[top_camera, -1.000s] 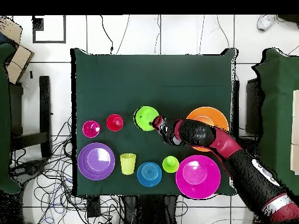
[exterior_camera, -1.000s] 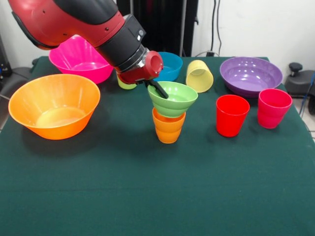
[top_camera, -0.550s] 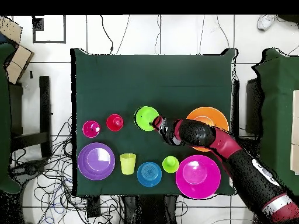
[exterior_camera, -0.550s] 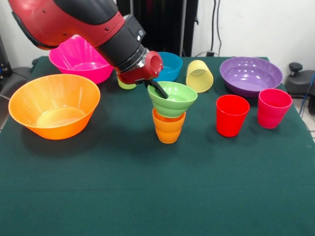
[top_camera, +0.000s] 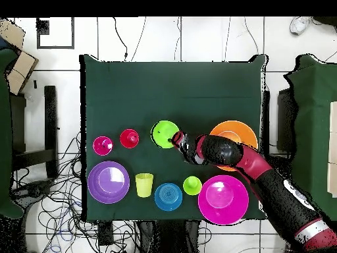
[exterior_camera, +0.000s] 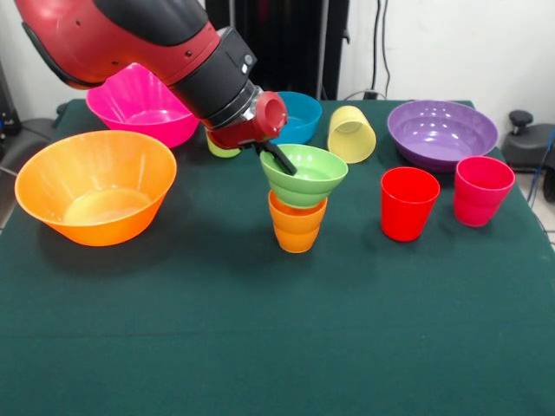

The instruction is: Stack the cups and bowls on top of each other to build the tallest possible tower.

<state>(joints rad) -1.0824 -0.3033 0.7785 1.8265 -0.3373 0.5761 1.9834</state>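
The small light green bowl [exterior_camera: 304,173] is seated on the orange ribbed cup [exterior_camera: 297,223]. Its rim is clamped by the gripper [exterior_camera: 279,159]. The red cup [exterior_camera: 408,203] stands beside the orange ribbed cup.

The bench [exterior_camera: 260,347] wears a matt dark green cloth, faintly napped. On it, the large orange bowl [exterior_camera: 95,186], pink bowl [exterior_camera: 139,104] and purple bowl [exterior_camera: 442,132] look like smooth glossy plastic, and the pale yellow cup [exterior_camera: 351,133] is translucent. The arm's red shell [exterior_camera: 113,39] shines like hard plastic.

green table [exterior_camera: 260,347] holds cups, bowls, seemingly ten.
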